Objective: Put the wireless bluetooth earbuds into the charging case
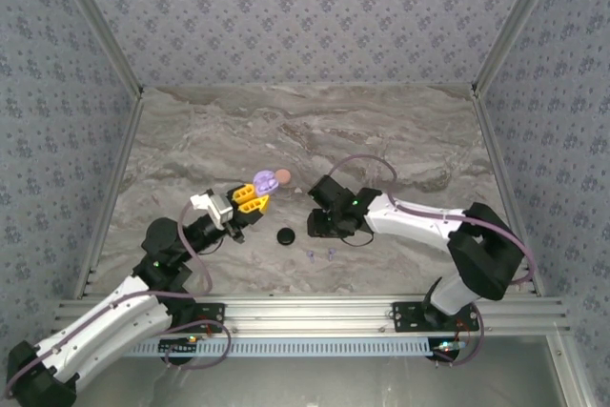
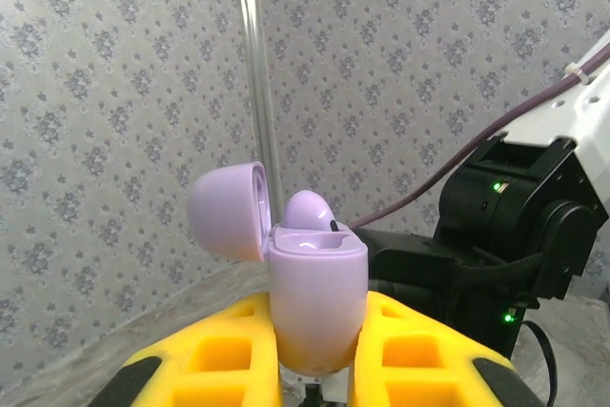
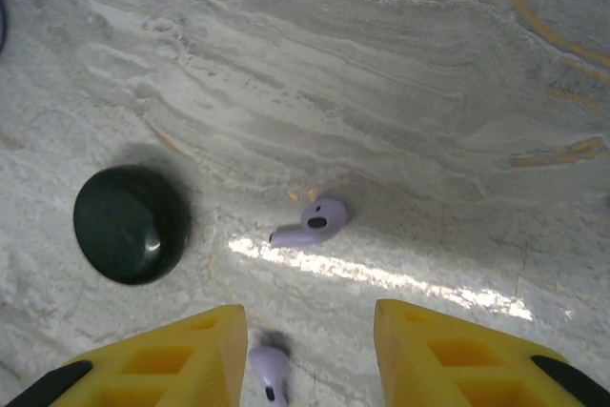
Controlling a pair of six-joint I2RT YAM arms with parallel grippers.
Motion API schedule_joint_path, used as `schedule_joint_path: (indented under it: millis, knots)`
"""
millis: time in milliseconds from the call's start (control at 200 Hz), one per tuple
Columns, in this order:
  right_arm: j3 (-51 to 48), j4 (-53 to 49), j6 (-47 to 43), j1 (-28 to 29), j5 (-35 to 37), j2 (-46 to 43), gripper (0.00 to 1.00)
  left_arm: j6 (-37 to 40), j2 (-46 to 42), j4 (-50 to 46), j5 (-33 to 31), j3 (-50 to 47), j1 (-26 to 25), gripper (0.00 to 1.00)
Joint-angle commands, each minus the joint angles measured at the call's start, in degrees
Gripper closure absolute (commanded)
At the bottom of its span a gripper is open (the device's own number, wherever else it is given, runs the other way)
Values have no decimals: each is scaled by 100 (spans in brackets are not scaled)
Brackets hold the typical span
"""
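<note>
**Two loose, one seated**

We find the left hand [image 1: 251,199] pinching the lavender charging case [image 2: 317,302] upright, lid swung open, with a seated earbud [image 2: 307,209] showing inside it. The right hand [image 3: 307,316] hangs over the surface [image 3: 381,92], fingers spread. A near earbud [image 3: 267,369] lies between those fingers. A far earbud [image 3: 312,221] lies just beyond, near a round black case [image 3: 129,224].

readable text: none | brands, labels: none I can make out from here | numbers, signs: none | charging case [image 2: 317,302]: plain lavender shell, no marking legible | wallpaper [image 2: 114,92]: small repeating flower pattern, no lettering
</note>
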Motion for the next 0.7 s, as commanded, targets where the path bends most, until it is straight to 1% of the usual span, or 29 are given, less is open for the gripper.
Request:
schedule_joint_path:
  millis: [0,70,240,480,695]
  knots:
    - [259,25,128,66,158,230,60,142,-187,-121,-184,-12,-35,100]
    - [306,92,105,84,189,335,66,119,-210,-94,-194,-55,-30,100]
    - [481,11,-12,84,276,553,74,93,-201,-65,-198,-84,-34,100]
    - [528,-116,-22,88,374,674,75,109,-133,-8,-227,-81,-30,100]
    - [536,-58,-44,82,282,806,75,98,-36,29,-221,-64,-35,100]
